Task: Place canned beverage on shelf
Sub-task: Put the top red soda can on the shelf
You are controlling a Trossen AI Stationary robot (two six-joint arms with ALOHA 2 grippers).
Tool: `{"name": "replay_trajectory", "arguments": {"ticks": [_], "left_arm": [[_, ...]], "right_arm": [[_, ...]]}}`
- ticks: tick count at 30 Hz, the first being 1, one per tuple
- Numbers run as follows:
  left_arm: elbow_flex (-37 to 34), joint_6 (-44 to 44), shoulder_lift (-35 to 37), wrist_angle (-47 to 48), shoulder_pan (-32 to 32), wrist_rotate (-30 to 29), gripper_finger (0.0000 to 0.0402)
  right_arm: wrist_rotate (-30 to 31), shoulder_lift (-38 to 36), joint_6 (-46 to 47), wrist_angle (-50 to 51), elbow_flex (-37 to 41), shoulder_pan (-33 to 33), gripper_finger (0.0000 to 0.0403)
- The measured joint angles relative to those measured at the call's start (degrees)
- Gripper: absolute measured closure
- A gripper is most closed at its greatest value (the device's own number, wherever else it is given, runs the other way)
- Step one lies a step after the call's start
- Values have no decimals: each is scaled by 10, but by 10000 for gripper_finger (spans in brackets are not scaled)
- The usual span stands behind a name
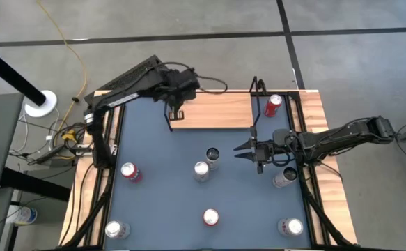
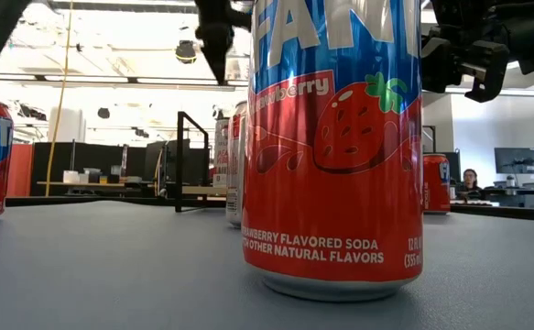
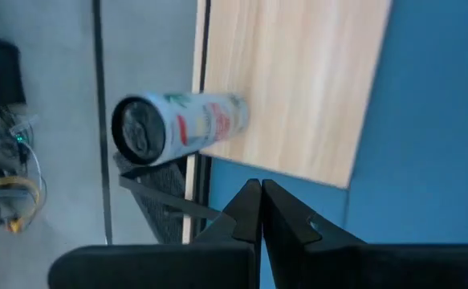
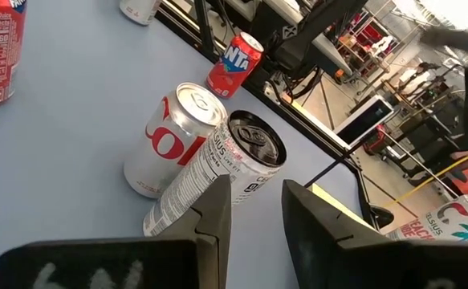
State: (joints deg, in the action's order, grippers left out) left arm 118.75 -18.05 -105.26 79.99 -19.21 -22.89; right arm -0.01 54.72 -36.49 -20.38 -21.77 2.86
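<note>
Cans mostly sat loose on the matte blue table point(image 1: 154, 209), so the task looked barely started. From above, one red can point(image 1: 273, 104) stood by the right end of the shelf point(image 1: 209, 111), a pale wood board on black wire. The right gripper point(image 1: 241, 148) pointed at a dark-topped can point(image 1: 212, 155). At table level, a glossy strawberry soda can point(image 2: 335, 147) filled the foreground. Left wrist: the left gripper point(image 3: 260, 209) was closed and empty, with a white can point(image 3: 177, 128) at the board's edge. Right wrist: jaws parted, nothing held, a slim cylinder just ahead.
</note>
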Motion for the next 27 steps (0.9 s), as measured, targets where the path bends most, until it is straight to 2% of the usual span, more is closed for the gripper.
{"name": "replay_trajectory", "arguments": {"ticks": [4,9,16,21,27], "left_arm": [[-81,7,67,-41,42,-3,401],[-259,-13,180,-153,82,-3,401],[-528,-48,373,-388,115,-3,401],[-670,-28,500,-564,123,25,401],[-814,-26,605,-745,124,77,402]], "right_arm": [[-1,0,0,0,0,0,292],[-4,0,0,0,0,0,292],[-4,0,0,-1,0,1,292],[-4,0,0,0,0,1,292],[-20,0,0,-7,0,1,292]]}}
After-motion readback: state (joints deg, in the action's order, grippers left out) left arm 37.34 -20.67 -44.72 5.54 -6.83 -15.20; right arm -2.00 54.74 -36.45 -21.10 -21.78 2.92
